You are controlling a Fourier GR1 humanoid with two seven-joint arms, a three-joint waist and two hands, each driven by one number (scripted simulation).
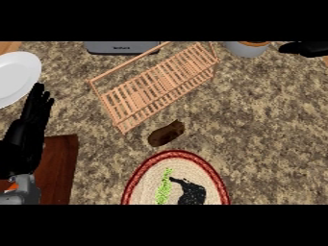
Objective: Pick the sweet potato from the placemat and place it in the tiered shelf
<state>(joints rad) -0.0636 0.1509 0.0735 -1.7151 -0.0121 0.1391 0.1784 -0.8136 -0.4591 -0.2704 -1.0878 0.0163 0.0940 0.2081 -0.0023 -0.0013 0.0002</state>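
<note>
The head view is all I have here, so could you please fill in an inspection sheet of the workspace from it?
Surface: speckled stone counter, wood at its left and right edges.
Job's things: sweet potato lies on the counter between placemat and tiered shelf, off the mat; the shelf is slatted wood.
Clutter: white plate far left; dark wooden board lower left; grey appliance and a cup at the far edge.
Hands: left hand open, fingers up, resting at the left edge; right hand not clearly seen.
Cables: nothing seen.
Surroundings: a dark object at the top right, unidentified.
</note>
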